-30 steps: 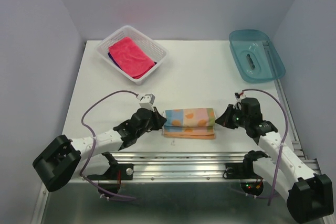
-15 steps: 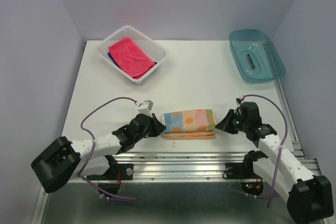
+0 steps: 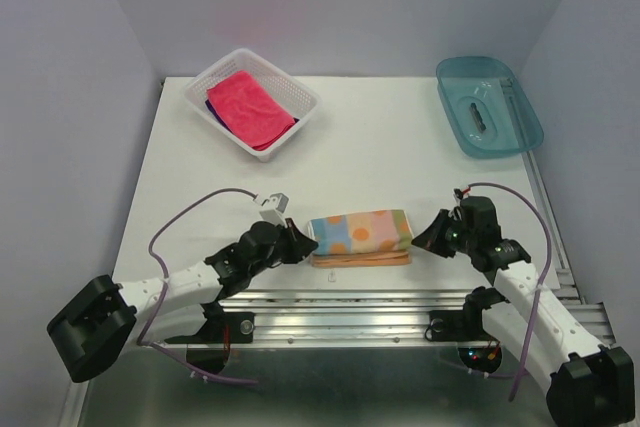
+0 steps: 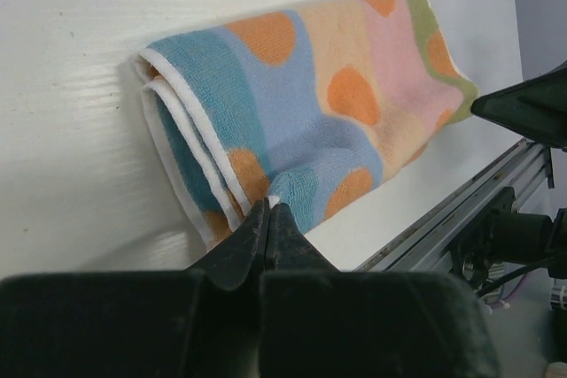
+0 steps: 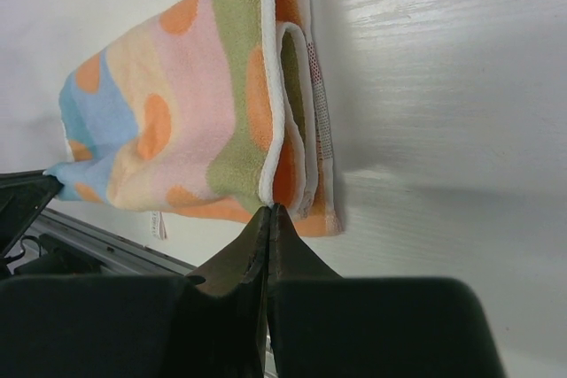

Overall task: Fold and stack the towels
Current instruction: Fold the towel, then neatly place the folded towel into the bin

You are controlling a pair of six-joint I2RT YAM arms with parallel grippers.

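left fingers (image 4: 263, 221): pinching shut on one end of the spotted towel (image 4: 310, 104) | right fingers (image 5: 266, 223): pinching shut on the other end | towel: lying folded on the tabletop (image 3: 400, 137)

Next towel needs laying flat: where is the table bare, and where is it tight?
Bare: the wide middle of the table, bordered by the white basket at far left, the teal tray at far right and the spotted towel on the near side. Crowded: the near edge, where both arms' shut jaws pinch that towel's ends.
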